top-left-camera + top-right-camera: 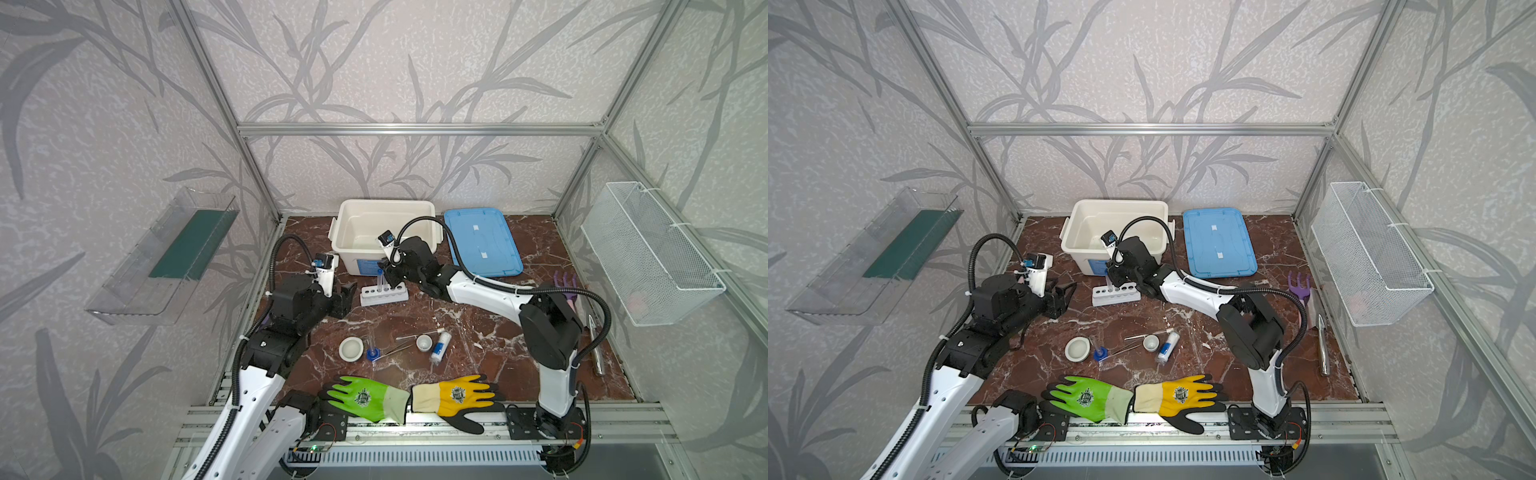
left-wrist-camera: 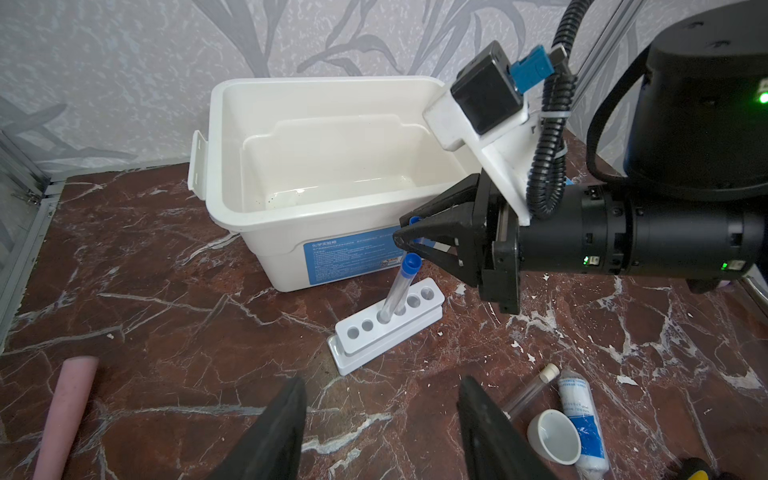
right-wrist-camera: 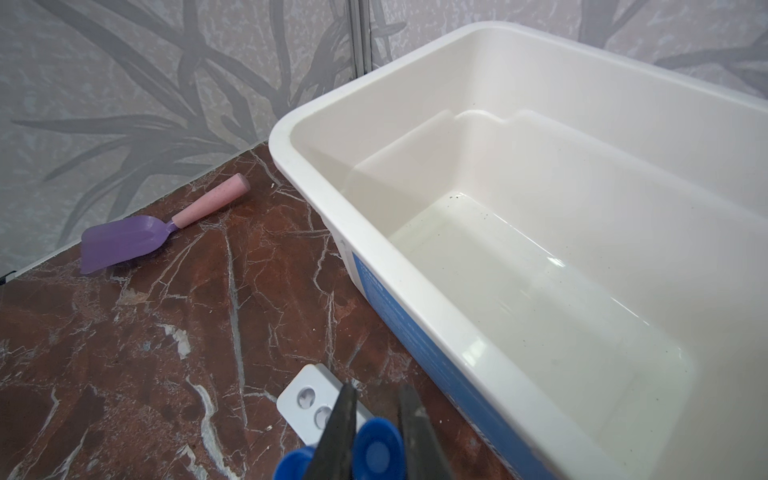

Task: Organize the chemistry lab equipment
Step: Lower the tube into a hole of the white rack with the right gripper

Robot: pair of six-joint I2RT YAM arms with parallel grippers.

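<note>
The white six-hole rack [image 1: 384, 295] [image 2: 386, 328] stands in front of the bin. One blue-capped test tube [image 2: 392, 291] [image 1: 379, 275] stands in a middle hole. My right gripper [image 2: 409, 232] [image 3: 378, 415] is shut on a second blue-capped tube [image 3: 378, 451] right beside it, its lower end at the neighbouring hole. My left gripper [image 2: 382, 395] [image 1: 347, 297] hovers open and empty left of the rack. Nearer the front lie two white dishes [image 1: 351, 348] [image 1: 424, 343], the blue-based cylinder [image 1: 372, 352], tweezers [image 1: 395, 351], a white-capped tube [image 2: 532, 390] and the blue-labelled bottle [image 1: 440, 347].
The open white bin [image 1: 345, 216] sits at the back with its blue lid [image 1: 482, 243] to the right. A purple scoop [image 3: 124, 241] lies left of the bin. A purple rake [image 1: 565, 282] and a metal trowel [image 1: 594, 349] lie far right. Green [image 1: 365, 397] and yellow [image 1: 457, 399] gloves lie at the front edge.
</note>
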